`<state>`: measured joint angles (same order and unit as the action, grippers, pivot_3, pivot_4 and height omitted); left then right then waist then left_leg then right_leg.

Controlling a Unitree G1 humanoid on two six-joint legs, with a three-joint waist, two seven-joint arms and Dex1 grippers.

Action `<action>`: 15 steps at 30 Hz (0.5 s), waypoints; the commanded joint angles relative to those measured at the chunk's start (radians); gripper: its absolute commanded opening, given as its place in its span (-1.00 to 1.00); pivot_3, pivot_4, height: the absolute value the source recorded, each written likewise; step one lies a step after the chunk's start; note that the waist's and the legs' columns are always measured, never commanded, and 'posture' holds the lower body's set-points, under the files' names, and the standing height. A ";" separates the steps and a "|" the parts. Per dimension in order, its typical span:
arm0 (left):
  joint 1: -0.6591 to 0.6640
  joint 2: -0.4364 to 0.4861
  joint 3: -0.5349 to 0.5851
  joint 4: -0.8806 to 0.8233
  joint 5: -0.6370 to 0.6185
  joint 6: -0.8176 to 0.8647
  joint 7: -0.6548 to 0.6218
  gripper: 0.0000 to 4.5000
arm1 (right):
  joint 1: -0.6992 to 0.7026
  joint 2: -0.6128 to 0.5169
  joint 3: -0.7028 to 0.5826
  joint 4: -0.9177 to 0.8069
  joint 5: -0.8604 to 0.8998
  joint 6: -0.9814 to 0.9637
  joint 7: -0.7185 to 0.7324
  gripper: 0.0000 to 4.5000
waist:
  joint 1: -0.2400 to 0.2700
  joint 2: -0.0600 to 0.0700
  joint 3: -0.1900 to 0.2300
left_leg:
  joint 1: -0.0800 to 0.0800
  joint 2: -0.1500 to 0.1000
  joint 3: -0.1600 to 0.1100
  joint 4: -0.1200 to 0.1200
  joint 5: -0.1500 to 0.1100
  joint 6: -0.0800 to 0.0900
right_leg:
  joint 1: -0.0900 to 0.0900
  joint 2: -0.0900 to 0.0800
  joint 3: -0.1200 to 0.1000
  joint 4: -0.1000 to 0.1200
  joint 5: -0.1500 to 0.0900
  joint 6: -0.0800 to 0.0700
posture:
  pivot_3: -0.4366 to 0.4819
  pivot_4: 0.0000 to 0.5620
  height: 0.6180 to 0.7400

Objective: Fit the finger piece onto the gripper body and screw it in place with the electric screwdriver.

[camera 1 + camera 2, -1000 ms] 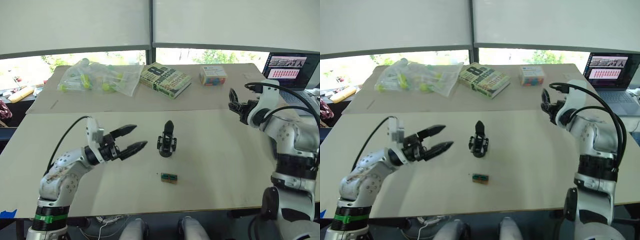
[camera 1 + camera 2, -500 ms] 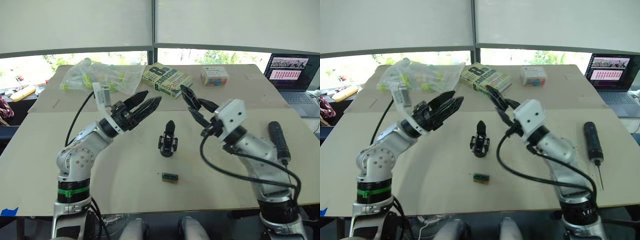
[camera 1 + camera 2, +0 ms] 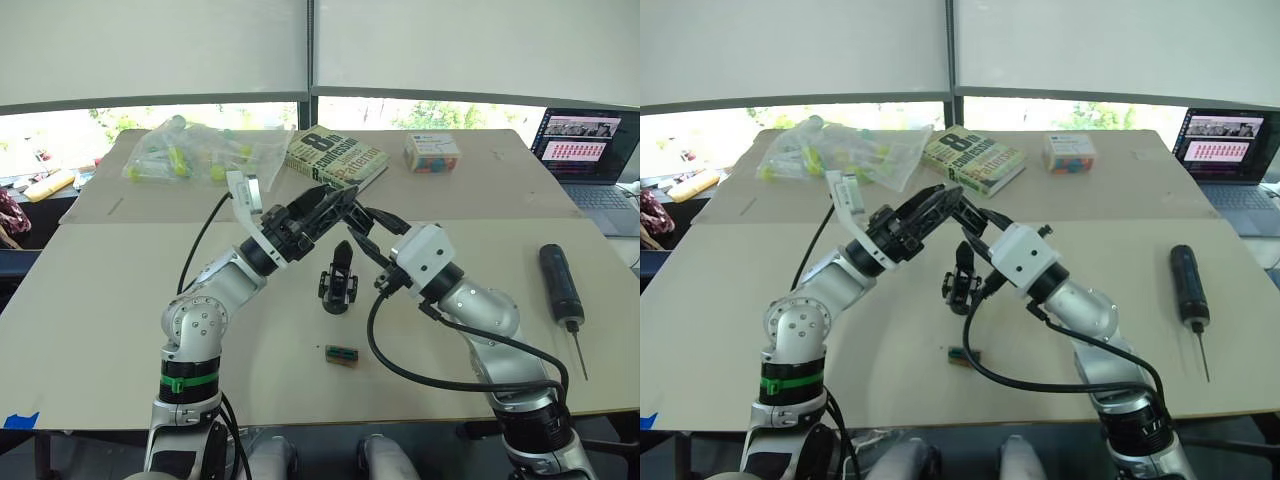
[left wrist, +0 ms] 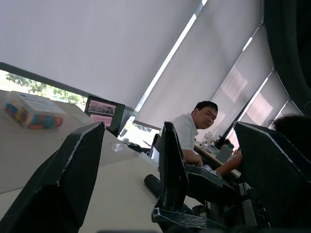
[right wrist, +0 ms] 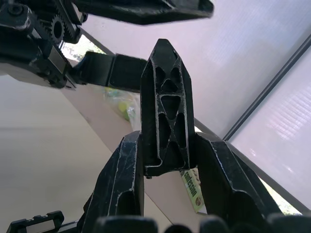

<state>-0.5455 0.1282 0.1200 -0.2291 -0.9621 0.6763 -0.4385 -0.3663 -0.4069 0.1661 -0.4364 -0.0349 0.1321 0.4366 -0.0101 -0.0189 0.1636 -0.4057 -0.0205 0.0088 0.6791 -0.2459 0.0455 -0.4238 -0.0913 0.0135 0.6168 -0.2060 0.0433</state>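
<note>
The gripper body [image 3: 338, 281] stands upright in the middle of the table. Just above and behind it, both grippers meet tip to tip. My right gripper [image 5: 167, 137] is shut on the finger piece [image 5: 165, 104], a black ribbed wedge pointing out from between its fingers. My left gripper [image 3: 326, 203] comes in from the left and is open, its fingers [image 4: 73, 179] spread on either side of the right gripper's tip. The electric screwdriver [image 3: 560, 284] lies untouched on the table at the far right, bit toward the front edge.
A small green-and-black block [image 3: 340, 353] lies in front of the gripper body. At the back are a book [image 3: 335, 158], a bag of tubes [image 3: 205, 152] and a colourful box [image 3: 432, 153]. A laptop [image 3: 590, 150] sits at the right, and a person [image 4: 194, 131] sits beyond the table.
Both arms have swung in from the table's sides and now meet above the gripper body. The right arm moving away has uncovered the screwdriver.
</note>
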 commanded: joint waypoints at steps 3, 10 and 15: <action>0.000 -0.023 0.003 -0.037 -0.013 -0.024 0.006 0.60 | -0.006 0.006 0.000 -0.028 -0.014 -0.036 0.003 -0.50 | -0.001 0.000 0.000 | 0.000 0.000 0.000 0.000 0.000 0.000 | 0.000 0.000 0.000 0.000 0.000 0.000 | -0.05 -0.47 1.00; 0.006 -0.031 0.011 -0.042 -0.010 -0.051 0.000 -0.94 | 0.005 0.003 -0.004 -0.027 -0.018 -0.031 0.013 -0.50 | -0.001 0.000 0.000 | 0.000 0.000 0.000 0.000 0.000 0.000 | 0.000 0.000 0.000 0.000 0.000 0.000 | -0.05 -0.47 1.00; 0.009 -0.038 0.020 -0.045 -0.014 -0.068 -0.006 -1.00 | 0.009 -0.001 -0.019 -0.025 0.009 -0.017 0.034 -0.28 | -0.001 0.000 0.000 | 0.000 0.000 0.000 0.000 0.000 0.000 | 0.000 0.000 0.000 0.000 0.000 0.000 | -0.05 -0.47 1.00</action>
<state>-0.5318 0.0904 0.1234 -0.2325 -0.9675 0.6469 -0.4325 -0.3610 -0.4046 0.1738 -0.4360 -0.0559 0.1310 0.4570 -0.0107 -0.0190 0.1637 -0.4055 -0.0207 0.0088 0.6794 -0.2459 0.0455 -0.4235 -0.0912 0.0135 0.6169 -0.2060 0.0432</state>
